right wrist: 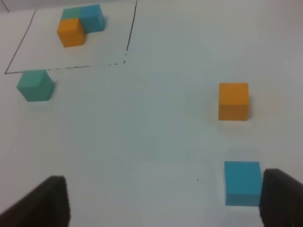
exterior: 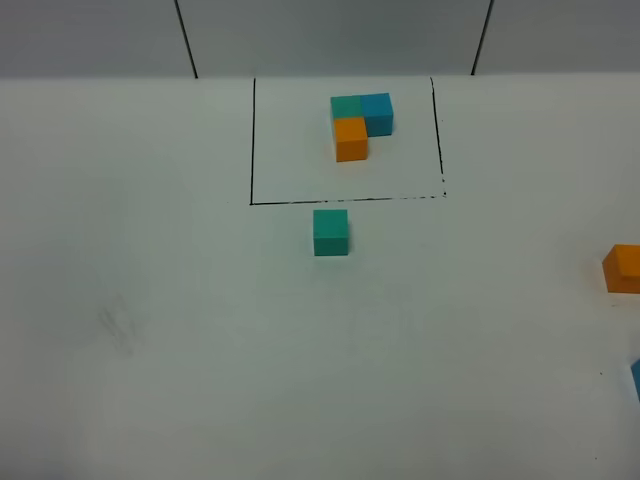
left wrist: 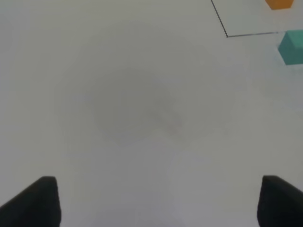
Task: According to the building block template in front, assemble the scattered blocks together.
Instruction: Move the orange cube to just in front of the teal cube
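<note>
Left gripper (left wrist: 161, 191): one; jaws wide apart with nothing between them, hanging over bare table (left wrist: 132, 109); the teal cube (left wrist: 292, 47) lies well off to one side.

Right gripper (right wrist: 165, 187): one; jaws wide apart, nothing gripped. The blue cube (right wrist: 242, 182) lies on the table well below the fingers, only appearing close to one of them in the view.

Scattered blocks: three, one of each colour. The teal cube sits just outside the near line of the drawn frame (exterior: 253, 140), probably as the seat for the copy. The orange cube (right wrist: 233, 100) and the blue cube lie near each other, well apart from the teal, on the right arm's side.

Building block template (exterior: 360, 122): one, made of three joined cubes. Teal and blue sit side by side at the back, with orange in front of the teal. It is kept inside the frame, seemingly to mark it as the model.

Frame: one, a thin black rectangle
</note>
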You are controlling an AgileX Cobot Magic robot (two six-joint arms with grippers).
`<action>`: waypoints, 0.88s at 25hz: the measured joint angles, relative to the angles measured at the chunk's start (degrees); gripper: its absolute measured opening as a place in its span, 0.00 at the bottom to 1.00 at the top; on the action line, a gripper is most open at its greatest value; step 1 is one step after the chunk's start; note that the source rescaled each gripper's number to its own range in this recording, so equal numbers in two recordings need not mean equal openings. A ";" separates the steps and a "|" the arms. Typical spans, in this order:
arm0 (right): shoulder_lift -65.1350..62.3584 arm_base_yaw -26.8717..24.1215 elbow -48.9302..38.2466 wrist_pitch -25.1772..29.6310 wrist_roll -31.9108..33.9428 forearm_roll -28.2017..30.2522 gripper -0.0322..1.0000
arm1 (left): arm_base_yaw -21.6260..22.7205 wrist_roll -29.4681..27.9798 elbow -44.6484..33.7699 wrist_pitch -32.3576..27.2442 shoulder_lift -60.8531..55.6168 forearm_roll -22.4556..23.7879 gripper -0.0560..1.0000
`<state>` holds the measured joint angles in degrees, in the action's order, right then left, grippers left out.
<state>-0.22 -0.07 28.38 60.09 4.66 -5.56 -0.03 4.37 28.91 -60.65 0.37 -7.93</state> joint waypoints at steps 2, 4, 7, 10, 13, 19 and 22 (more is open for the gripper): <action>0.00 0.00 0.00 0.00 0.00 0.00 0.66 | -0.33 -0.23 0.00 0.00 -0.60 0.00 0.83; 0.00 0.00 0.00 0.00 0.00 0.00 0.66 | -0.51 -0.78 0.00 0.00 -0.60 0.00 0.83; 0.00 0.00 0.00 0.00 0.00 0.00 0.66 | -0.51 -1.27 0.00 0.00 -0.65 0.00 0.81; 0.00 0.00 0.00 0.00 0.00 0.00 0.66 | -0.56 -1.48 0.00 0.00 -0.72 0.00 0.78; 0.00 0.00 0.00 0.00 0.00 0.00 0.66 | -0.56 -1.49 0.00 0.00 -0.78 0.00 0.75; 0.00 0.00 0.00 0.00 0.00 0.00 0.66 | -0.56 -1.54 0.00 0.00 -0.78 0.00 0.74; 0.00 0.00 0.00 0.00 0.00 0.00 0.66 | -0.56 -1.54 0.00 0.00 -0.78 0.00 0.74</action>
<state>-0.22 -0.07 28.38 60.09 4.66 -5.56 -0.58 2.82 28.91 -60.65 -0.40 -7.93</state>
